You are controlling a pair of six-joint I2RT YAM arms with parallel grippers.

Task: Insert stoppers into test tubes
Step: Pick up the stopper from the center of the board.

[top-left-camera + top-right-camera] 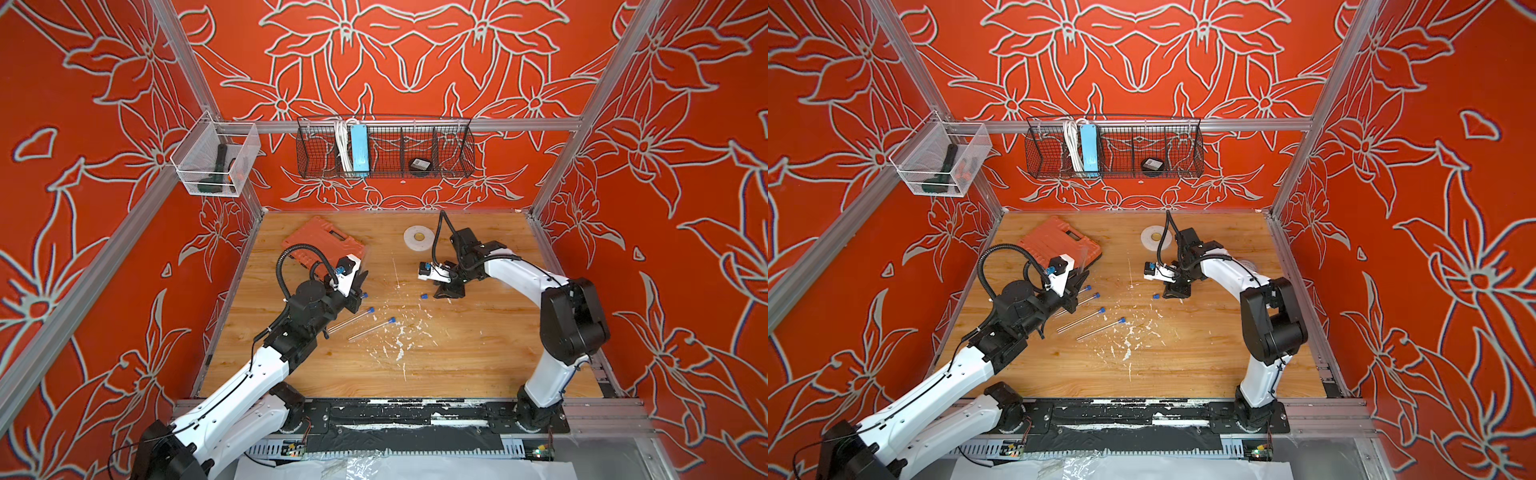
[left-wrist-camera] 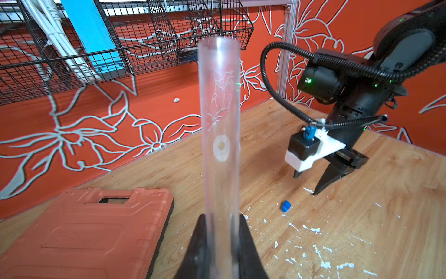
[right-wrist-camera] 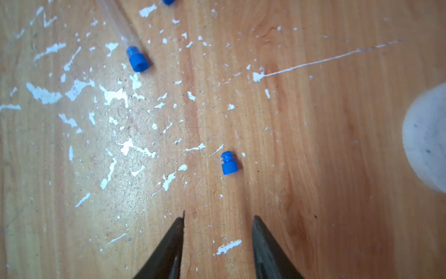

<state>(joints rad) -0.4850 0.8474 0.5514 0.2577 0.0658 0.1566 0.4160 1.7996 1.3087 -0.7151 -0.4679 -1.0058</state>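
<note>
Toward the front of the bench (image 1: 1183, 357), among white paint flecks (image 1: 1127, 351), stoppered test tubes (image 1: 1099, 329) lie side by side in a slanted row, each blue stopper (image 1: 1122, 319) pointing away from the left arm (image 1: 934, 390). Four are countable in that top view; in a top view where the arm covers more, only three blue ends (image 1: 371, 309) show.

Just behind the row, the left jaws are clamped on a fifth test tube (image 2: 220, 120). Only the left wrist view shows it plainly: it stands up between the jaw tips, its mouth open and unplugged.

Farther right, a loose stopper (image 1: 424, 296) lies on its side, alone. The right jaws stand apart and empty, tips down near the bench surface. The right wrist view shows the stopper a little ahead of those tips, not between them, ribbed end turned away.

Beyond lie an orange tool case (image 1: 1059, 241) and a white tape roll (image 1: 1156, 237). A black wire basket (image 1: 1113, 149) hangs on the back wall.
</note>
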